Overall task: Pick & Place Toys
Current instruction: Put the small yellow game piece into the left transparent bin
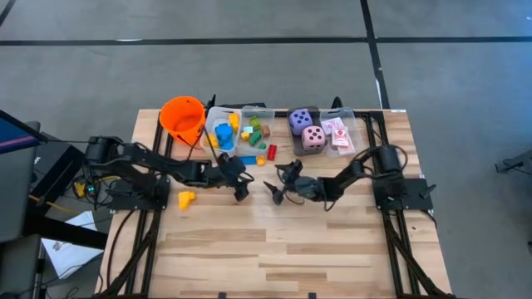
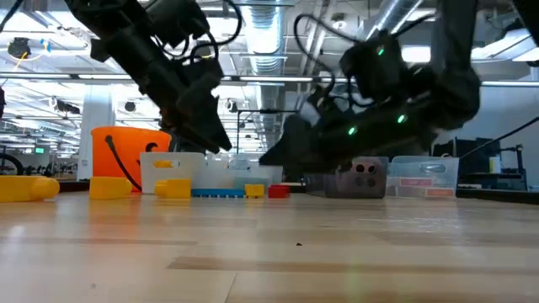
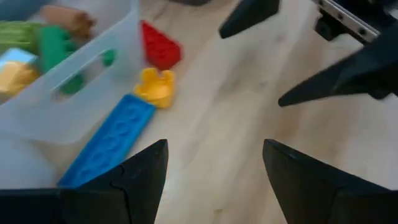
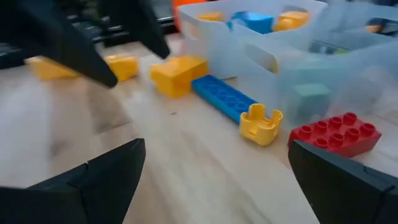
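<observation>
Overhead, the left gripper (image 1: 242,189) hovers over the wooden table (image 1: 283,249) just in front of the clear bin of blocks (image 1: 241,133), its fingers parted and holding nothing. The right gripper (image 1: 278,189) faces it from close by, spread wide and also empty. A long blue block (image 1: 248,159) and a red block (image 1: 272,151) lie on the table against the bin's front. A yellow block (image 1: 186,198) sits apart, near the left arm. The orange bucket (image 1: 183,117) stands beside the bin, and a second bin (image 1: 326,133) holds the purple die and the pink die, with the playing cards (image 1: 338,135) in a clear bin to its right.

From table height, both grippers hang just above the surface, with the blue block (image 2: 217,193) and red block (image 2: 279,191) in a row behind them.

Past the left wrist's open fingers (image 3: 146,168), the blue block (image 3: 112,140) lies angled against the bin wall, a small yellow piece (image 3: 155,87) touches its end, and the red block (image 3: 160,45) lies just beyond.

Past the right wrist's wide fingers (image 4: 109,171), the same blue block (image 4: 224,96), yellow piece (image 4: 260,123) and red block (image 4: 336,134) line up along the bin, with a bigger yellow block (image 4: 177,74) at the blue one's far end.
</observation>
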Tool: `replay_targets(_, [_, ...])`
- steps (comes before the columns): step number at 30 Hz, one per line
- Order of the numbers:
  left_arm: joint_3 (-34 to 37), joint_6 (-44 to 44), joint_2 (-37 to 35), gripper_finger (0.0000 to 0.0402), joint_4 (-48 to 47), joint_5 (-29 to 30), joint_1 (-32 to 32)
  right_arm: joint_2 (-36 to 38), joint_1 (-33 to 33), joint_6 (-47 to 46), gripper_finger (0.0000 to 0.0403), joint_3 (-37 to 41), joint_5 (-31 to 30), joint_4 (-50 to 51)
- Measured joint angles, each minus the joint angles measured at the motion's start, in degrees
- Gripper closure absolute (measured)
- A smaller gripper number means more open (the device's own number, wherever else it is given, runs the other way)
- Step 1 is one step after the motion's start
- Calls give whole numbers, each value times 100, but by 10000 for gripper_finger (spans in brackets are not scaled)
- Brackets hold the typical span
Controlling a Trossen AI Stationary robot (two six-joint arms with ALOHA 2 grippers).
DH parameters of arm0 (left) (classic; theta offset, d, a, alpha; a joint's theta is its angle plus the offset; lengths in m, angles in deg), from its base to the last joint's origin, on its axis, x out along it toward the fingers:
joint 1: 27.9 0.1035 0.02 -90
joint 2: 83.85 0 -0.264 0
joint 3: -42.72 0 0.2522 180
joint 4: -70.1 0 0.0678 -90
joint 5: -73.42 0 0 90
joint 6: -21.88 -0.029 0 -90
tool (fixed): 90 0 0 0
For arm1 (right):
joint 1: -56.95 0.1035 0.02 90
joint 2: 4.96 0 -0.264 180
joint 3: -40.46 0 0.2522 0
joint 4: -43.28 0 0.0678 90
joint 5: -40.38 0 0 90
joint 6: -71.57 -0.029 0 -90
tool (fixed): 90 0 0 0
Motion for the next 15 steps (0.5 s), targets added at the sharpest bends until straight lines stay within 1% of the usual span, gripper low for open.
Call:
replay_targets(2, [-8,-3,164,147,69,276,0,-286,-34,-37,15,-175,-246,-22])
replay_targets(5, [-2,-5,250,147,29,572,0,-632,-97,-51,15,-513,-319,115])
replay_targets(10, [-7,-4,241,147,-41,717,2,-1063,-252,-445,15,-1099,-318,728])
replay_targets(12, [-7,-6,241,147,-44,721,2,-1189,-314,-576,15,-1340,-429,926])
replay_targets(15, [-7,1,241,147,-47,724,2,-1369,-386,-624,15,-1623,-481,1040])
